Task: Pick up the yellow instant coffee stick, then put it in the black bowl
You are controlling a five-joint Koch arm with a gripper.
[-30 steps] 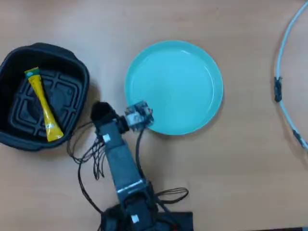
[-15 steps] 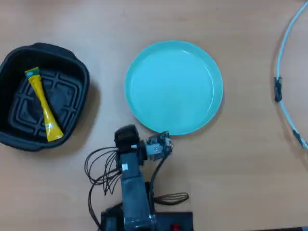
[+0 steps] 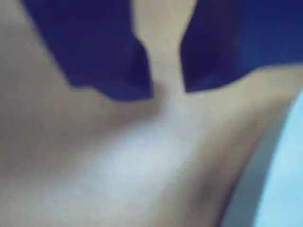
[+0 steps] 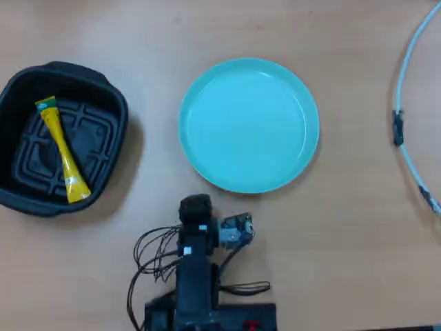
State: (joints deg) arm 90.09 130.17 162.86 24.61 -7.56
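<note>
Two dark fingers (image 3: 165,87) stand slightly apart in the blurry wrist view, holding nothing, bare bench (image 4: 344,248) below. Yellow instant coffee stick (image 4: 62,153) lies inside black bowl (image 4: 118,110), print unreadable.

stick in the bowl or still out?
In. The yellow stick lies on the black bowl's gridded base in the overhead view; the hand holds nothing.
</note>
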